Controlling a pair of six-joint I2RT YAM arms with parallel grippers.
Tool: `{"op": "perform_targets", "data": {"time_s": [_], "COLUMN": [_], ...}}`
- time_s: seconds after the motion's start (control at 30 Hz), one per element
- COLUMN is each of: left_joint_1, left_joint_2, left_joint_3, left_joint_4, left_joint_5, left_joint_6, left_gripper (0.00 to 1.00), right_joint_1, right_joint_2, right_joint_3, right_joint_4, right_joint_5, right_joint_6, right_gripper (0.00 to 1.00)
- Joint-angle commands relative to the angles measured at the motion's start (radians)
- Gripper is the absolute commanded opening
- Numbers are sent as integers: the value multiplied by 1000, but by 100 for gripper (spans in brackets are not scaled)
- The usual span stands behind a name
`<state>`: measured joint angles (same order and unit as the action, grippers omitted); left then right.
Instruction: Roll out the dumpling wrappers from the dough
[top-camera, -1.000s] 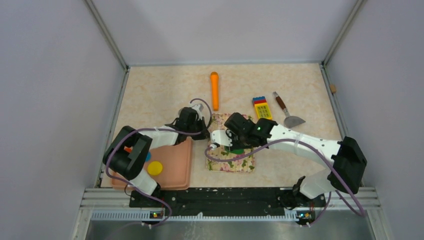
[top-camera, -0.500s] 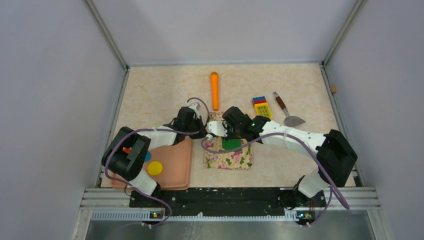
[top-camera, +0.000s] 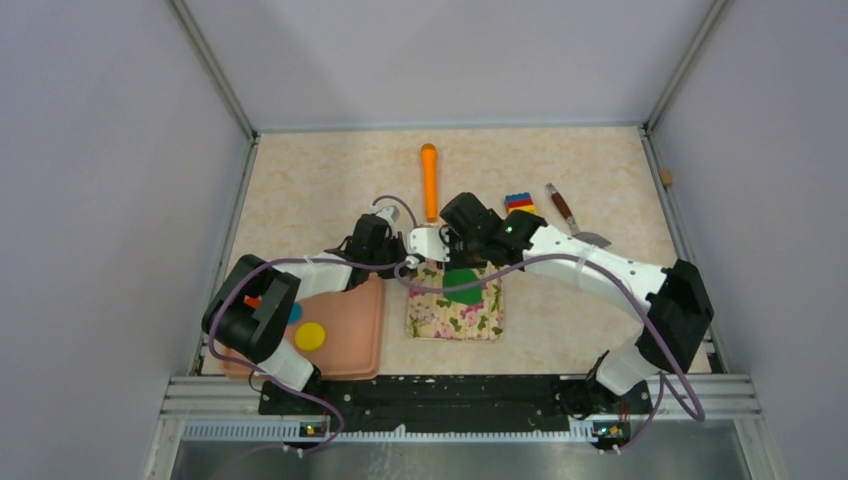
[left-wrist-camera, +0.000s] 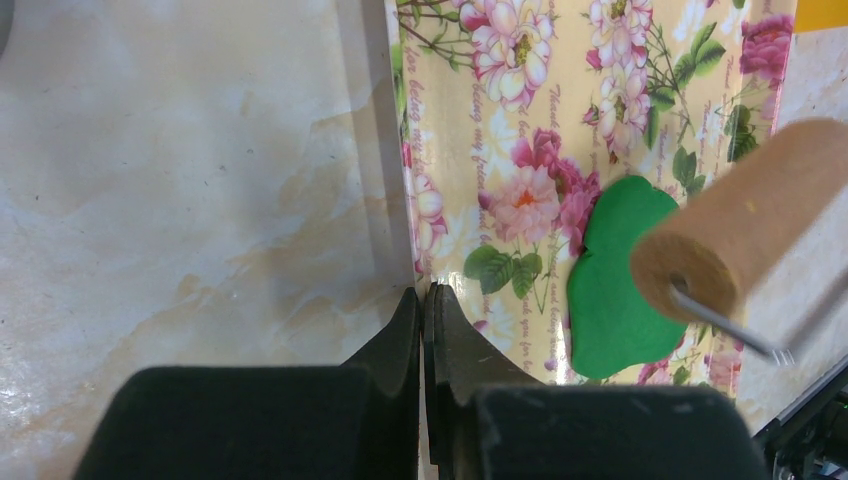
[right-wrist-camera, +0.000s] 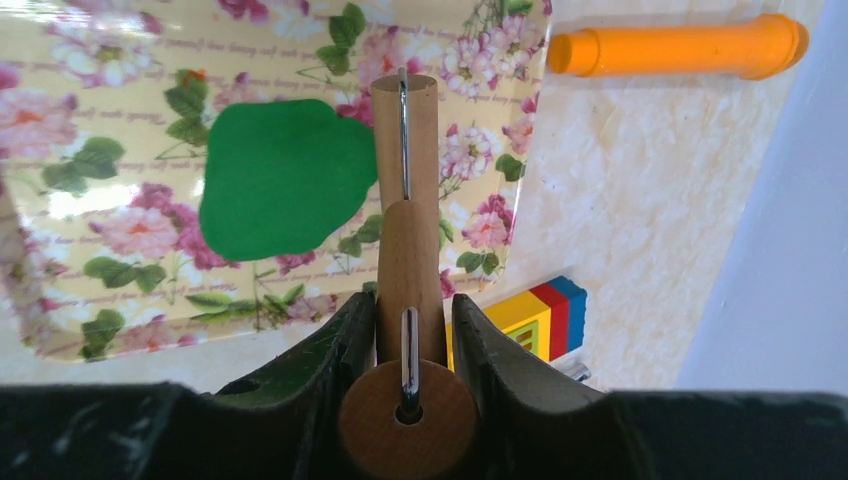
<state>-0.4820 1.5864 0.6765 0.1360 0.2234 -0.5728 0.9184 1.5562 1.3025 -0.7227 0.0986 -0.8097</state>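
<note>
The right jaws are closed on the handle of a wooden roller (right-wrist-camera: 408, 270), which is held tight between them. The barrel of the roller is pointed away from the wrist and is seen just beside one edge of the dough (right-wrist-camera: 285, 180). The barrel is not pressed on the dough. The dough is a flat green piece with a ragged outline, and it is laid on the middle of the floral mat (top-camera: 450, 315).

The left jaws are brought fully together, and their tips are placed at the left edge of the mat. It cannot be told whether the edge is pinched or only touched.

The mat is spread on the surface (top-camera: 320, 190). Left of the mat a pink tray (top-camera: 350, 330) is placed, and a yellow wrapper (top-camera: 310, 336) is laid in it. Beyond the mat an orange cylinder (top-camera: 429, 180), a stack of coloured blocks (top-camera: 518, 203) and a scraper (top-camera: 572, 222) are found.
</note>
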Motion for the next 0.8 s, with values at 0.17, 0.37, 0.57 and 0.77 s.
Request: {"op": "perform_targets", "data": {"time_s": [0.17,0.37,0.57,0.77], "left_joint_1": [3,4,7,18], "left_joint_2": [-23,-23,-20,-3], "left_joint_3": [-12,-9,1,15], "left_joint_4": [2,1,4,11], "left_joint_5": [-1,1,-5,-2], "left_joint_6": [45,46,50,48], "left_gripper": [0,0,0,0], "right_joint_1": [83,92,129,133], "right_joint_2": [-111,-76,-40,-14], "right_joint_3": [-78,-138,-156,-128], "right_joint_4": [-77,-56,-177,-271], "right_joint_5": [-92,-119,-231,-318], "right_joint_6": [15,15,21,29], "right_gripper": [0,0,0,0]}}
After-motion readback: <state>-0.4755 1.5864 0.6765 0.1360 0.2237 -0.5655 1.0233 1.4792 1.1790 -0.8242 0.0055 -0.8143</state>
